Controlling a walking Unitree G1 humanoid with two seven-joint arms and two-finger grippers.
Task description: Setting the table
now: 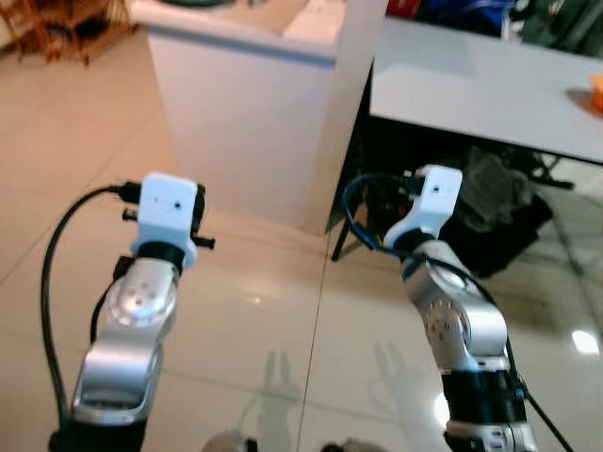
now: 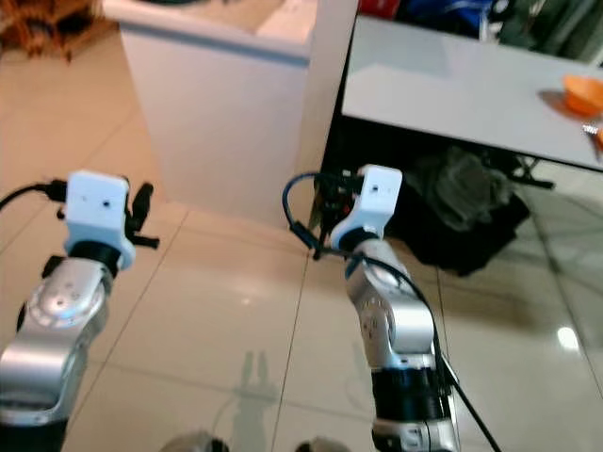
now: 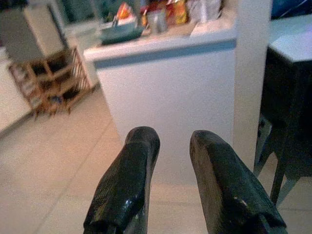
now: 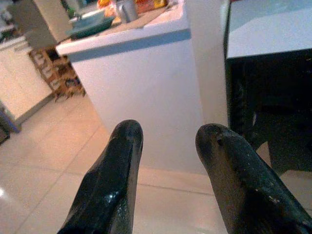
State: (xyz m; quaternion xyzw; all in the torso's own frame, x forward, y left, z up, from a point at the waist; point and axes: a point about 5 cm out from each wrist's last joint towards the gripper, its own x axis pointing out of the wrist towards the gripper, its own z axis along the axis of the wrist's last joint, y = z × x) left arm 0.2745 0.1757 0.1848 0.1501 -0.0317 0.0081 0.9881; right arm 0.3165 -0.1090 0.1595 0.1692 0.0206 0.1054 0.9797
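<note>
A pale grey table (image 1: 471,85) stands ahead to the right, with an orange bowl (image 2: 582,92) near its far right edge. Both arms are raised over the tiled floor, short of the table and counter. My left gripper (image 3: 168,139) is open with nothing between its fingers and points at a white counter (image 3: 165,83). My right gripper (image 4: 170,134) is also open and empty, aimed at the counter (image 4: 141,83). On the counter sit a teal bowl (image 3: 119,31), a metal cup (image 3: 156,19) and some packets.
A white pillar (image 1: 349,104) joins the counter beside the table. Dark bags (image 1: 499,207) and table legs lie under the table. A wooden rack (image 3: 48,83) stands at the far left. Glossy beige tiles (image 1: 254,311) spread below the arms.
</note>
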